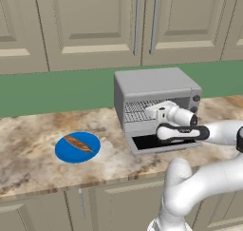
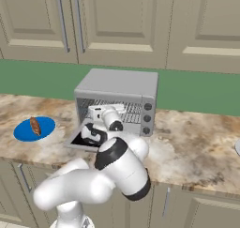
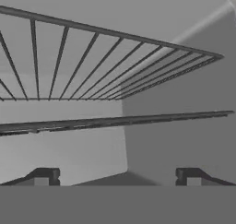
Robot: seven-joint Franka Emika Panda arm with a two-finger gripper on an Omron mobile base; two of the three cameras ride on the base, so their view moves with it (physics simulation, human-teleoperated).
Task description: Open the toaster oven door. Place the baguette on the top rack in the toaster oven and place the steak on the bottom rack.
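Gripper (image 3: pixel 117 176) inside the oven (image 1: pixel 154 85), fingers wide apart, nothing between them. Door (image 1: pixel 159 143) folded down flat, open. Hand view looks up under the top rack (image 3: pixel 106 57); bottom rack (image 3: pixel 115 121) runs edge-on just above the fingertips. Both racks bare where visible.

Baguette (image 1: pixel 78 143) lies on the blue plate (image 1: pixel 64 151), well left of the oven, alone on it. Steak not made out.

Judgement: baguette is light, stiff, crusty; take it across the middle so it stays level. It must go in lengthwise, above the top wires.
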